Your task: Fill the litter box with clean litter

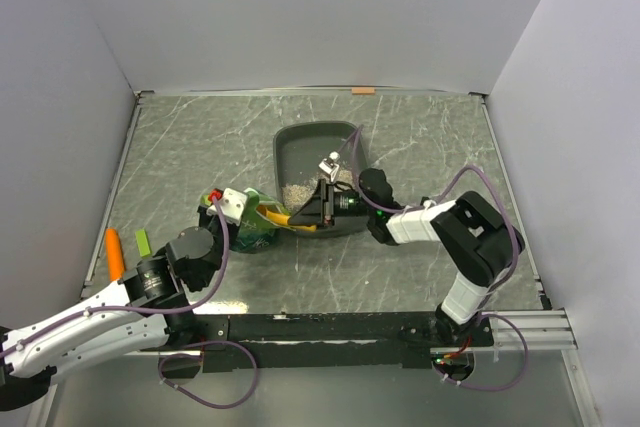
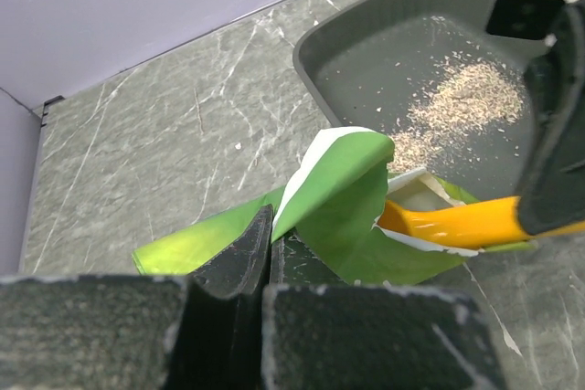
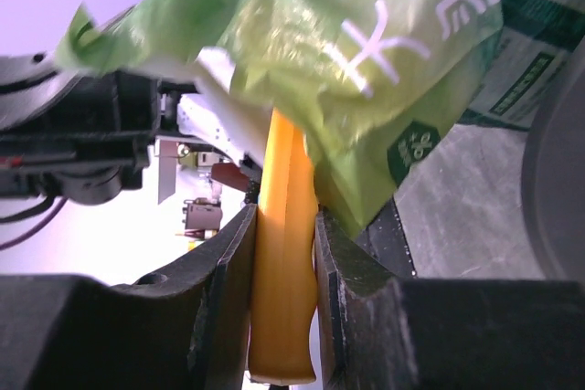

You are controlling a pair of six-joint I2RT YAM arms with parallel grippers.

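Note:
The dark grey litter box lies mid-table, with a small pile of pale clean litter in its near left corner; the left wrist view also shows the litter box and the litter. A crinkly green bag sits just left of the box's near corner. My left gripper is shut on the bag's edge. My right gripper is shut on the handle of an orange scoop. The scoop's head reaches into the bag's mouth and is hidden inside.
An orange carrot-shaped item and a small green piece lie near the table's left edge. White walls close in the table on three sides. A strip of orange tape marks the back edge.

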